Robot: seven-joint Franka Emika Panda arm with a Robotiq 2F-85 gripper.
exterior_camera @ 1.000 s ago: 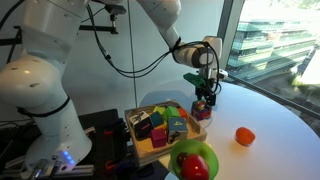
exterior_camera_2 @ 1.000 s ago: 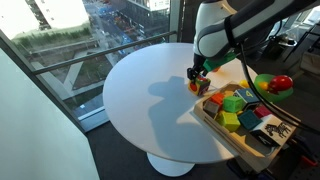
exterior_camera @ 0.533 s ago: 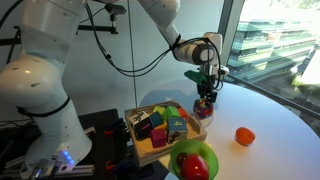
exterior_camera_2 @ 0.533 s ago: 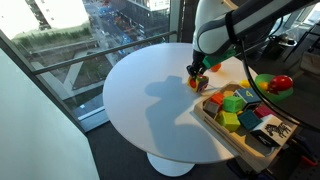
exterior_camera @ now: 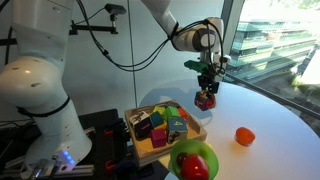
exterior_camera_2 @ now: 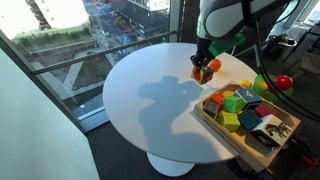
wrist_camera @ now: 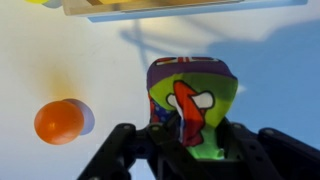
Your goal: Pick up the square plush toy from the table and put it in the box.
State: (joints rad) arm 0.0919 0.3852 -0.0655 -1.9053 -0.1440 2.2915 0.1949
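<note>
Over on the left stands the robot's bulky white base [exterior_camera: 60,155], with black cables [exterior_camera: 125,70] looping across behind it. Next comes the box [exterior_camera: 137,145], a shallow light-wood tray at the near edge of the round white table [exterior_camera: 270,110], already crowded with coloured blocks [exterior_camera: 160,122]. Just in front of it sits a bright green bowl [exterior_camera: 205,155] with a red ball [exterior_camera: 192,168] in it.

Further right, the arm reaches down from above. Its gripper [exterior_camera: 207,90] is clamped on the square plush toy [exterior_camera: 206,101], fingers pinching its top. The toy hangs beyond the box's far corner, not over it, and looks to be clear of the tabletop. An orange ball [exterior_camera: 244,136] lies by itself on the bare white surface to the right. Past that, floor-to-ceiling glass [exterior_camera: 275,40] gives onto sunlit buildings.

In an exterior view from the opposite side, the window [exterior_camera_2: 80,30] looks down onto a street far below. The table [exterior_camera_2: 130,70] stands on a single pedestal foot [exterior_camera_2: 170,165], and the arm throws a broad grey shadow [exterior_camera_2: 165,95] across the top.

The wrist view shows the toy [wrist_camera: 190,95] close up, green and purple patches with red, gripped between the dark fingers [wrist_camera: 125,150], and the orange ball [wrist_camera: 60,120] to its left.
</note>
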